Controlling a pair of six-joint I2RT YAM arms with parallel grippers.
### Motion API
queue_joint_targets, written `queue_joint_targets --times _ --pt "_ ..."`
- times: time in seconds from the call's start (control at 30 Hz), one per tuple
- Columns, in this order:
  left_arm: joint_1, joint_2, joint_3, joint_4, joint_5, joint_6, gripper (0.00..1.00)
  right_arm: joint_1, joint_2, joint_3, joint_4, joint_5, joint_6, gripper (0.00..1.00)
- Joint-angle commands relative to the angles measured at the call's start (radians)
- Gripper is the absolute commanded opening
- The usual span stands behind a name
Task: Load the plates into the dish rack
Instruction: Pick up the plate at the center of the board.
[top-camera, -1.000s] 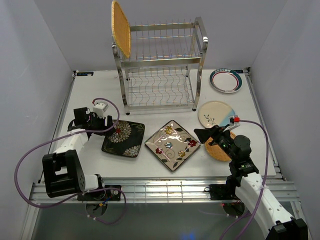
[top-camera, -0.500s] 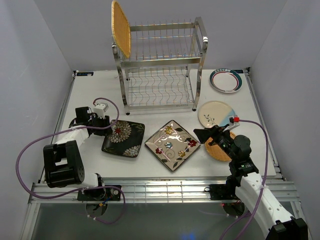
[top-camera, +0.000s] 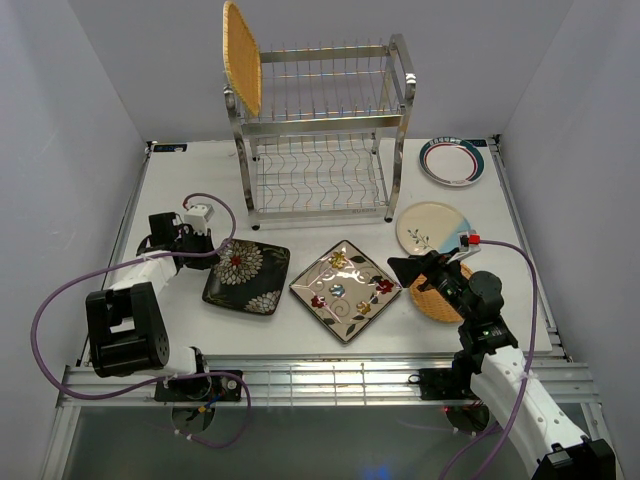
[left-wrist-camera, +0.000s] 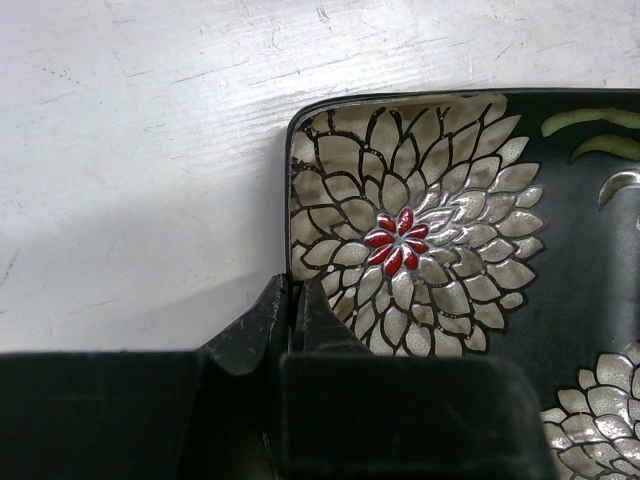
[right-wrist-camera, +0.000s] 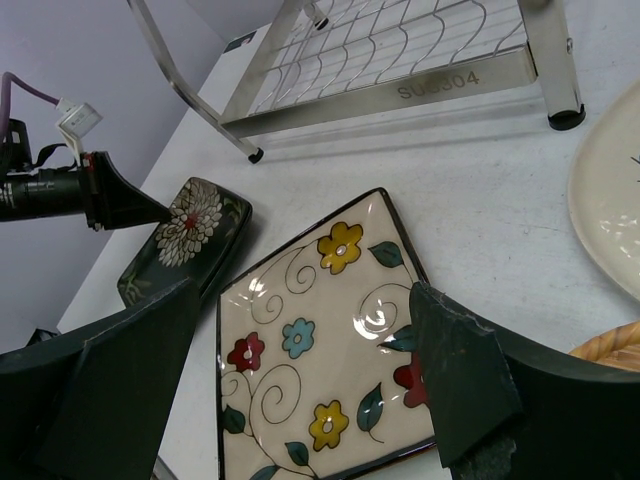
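The left gripper (left-wrist-camera: 290, 300), spread open one second ago, now pinches the left rim of the black flowered plate (top-camera: 250, 278), which lies flat on the table (top-camera: 180, 190) in front of the dish rack (top-camera: 320, 130). The right gripper (top-camera: 400, 268) is unchanged: fingers spread wide, holding nothing, above the cream floral plate (top-camera: 345, 292).
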Motion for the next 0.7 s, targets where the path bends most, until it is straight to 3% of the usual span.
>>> queue_joint_targets --times 0.0,0.67 --pt "0.002 -0.014 0.024 0.007 -0.015 0.025 0.01 0.002 -0.014 0.024 0.027 -0.007 -0.017 0.90" --pt "0.077 -0.087 0.039 -0.037 0.007 0.010 0.00 0.002 -0.015 0.026 0.025 -0.009 -0.017 0.90"
